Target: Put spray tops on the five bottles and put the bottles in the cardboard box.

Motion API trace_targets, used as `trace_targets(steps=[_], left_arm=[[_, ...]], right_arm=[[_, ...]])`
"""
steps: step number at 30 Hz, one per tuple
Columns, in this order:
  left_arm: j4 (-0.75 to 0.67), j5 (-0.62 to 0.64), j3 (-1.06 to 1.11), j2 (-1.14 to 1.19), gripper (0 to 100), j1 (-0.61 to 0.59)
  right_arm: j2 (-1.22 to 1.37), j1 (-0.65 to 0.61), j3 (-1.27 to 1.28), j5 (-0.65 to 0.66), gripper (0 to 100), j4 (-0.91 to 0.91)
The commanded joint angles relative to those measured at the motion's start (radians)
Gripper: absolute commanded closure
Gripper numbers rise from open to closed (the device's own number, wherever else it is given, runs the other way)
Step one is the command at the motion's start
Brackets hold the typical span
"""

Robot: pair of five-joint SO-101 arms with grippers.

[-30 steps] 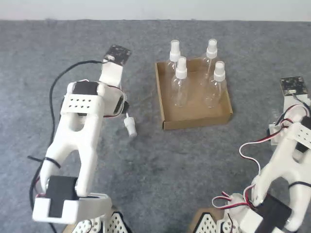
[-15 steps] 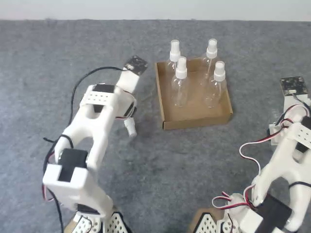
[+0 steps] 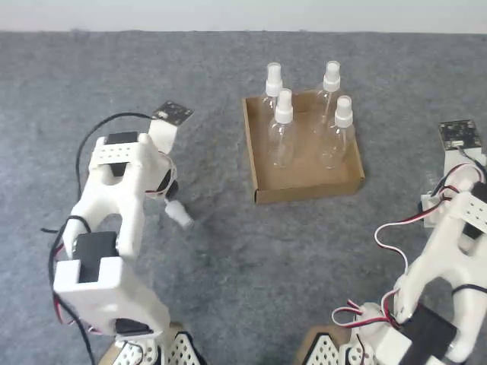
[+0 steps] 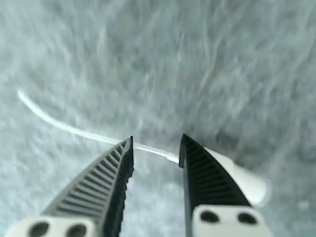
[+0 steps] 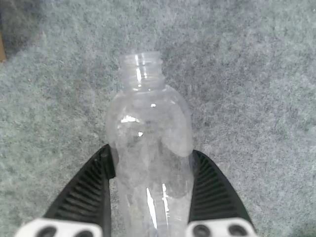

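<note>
Grey carpet covers the whole work surface, from the arm bases at the near edge out to a pale strip of wall along the far edge.

At the near right, the right arm rises from its base with red, white and black wires looped beside it. In the high view its own body covers its claw. The right wrist view shows the right gripper pinching the uncapped bottle around its body, 1 black jaw pressed to each side. The open threaded neck points away from the wrist over bare carpet. The bottle's base is cut off at the frame edge.

At the near left, the left arm leans out over the carpet. The left gripper hangs low above the carpet with its jaws spread. The loose spray top lies on the carpet just beside it, well apart from the box. In the left wrist view its thin dip tube crosses the gap between the 2 jaws, and its white head is half hidden behind 1 of them. Whether that jaw touches the head I cannot tell.

Farther back, the cardboard box sits on the carpet between the 2 arms. 4 capped bottles stand upright in it, 2 nearer and 2 farther. Their clear bodies are hard to make out against the cardboard.
</note>
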Motion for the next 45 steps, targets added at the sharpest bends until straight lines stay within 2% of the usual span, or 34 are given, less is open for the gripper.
trace_targets(steps=[1,6,9,15,17,20,31,40,45], left_arm=[[0.074,0.017,-0.035,-0.127,86,-0.041],[0.192,0.002,-0.035,-0.351,86,-0.038],[0.245,-0.08,-0.035,-0.457,86,-0.025],[0.422,-0.549,-0.035,-0.489,86,-0.017],[0.427,-0.652,-0.025,-0.47,83,-0.017],[0.376,-0.743,0.01,-0.417,77,-0.005],[0.064,-0.867,0.188,-0.307,80,0.054],[0.003,-0.87,0.229,-0.236,80,0.054],[0.003,-0.809,0.231,-0.224,80,0.06]], right_arm=[[-0.033,0.001,-0.003,0.012,98.1,-0.012],[-0.031,0.001,0.002,0.012,98.1,-0.012],[-0.033,-0.004,0.038,0.041,98.1,-0.021],[-0.033,-0.01,0.086,0.106,98.1,-0.021],[-0.033,-0.012,0.087,0.104,98.1,-0.021],[-0.033,-0.013,0.089,0.103,98.1,-0.021],[-0.042,-0.01,0.089,0.109,98.1,-0.021],[-0.033,-0.013,0.089,0.106,98.1,-0.021],[-0.033,-0.012,0.089,0.103,98.1,-0.021]])
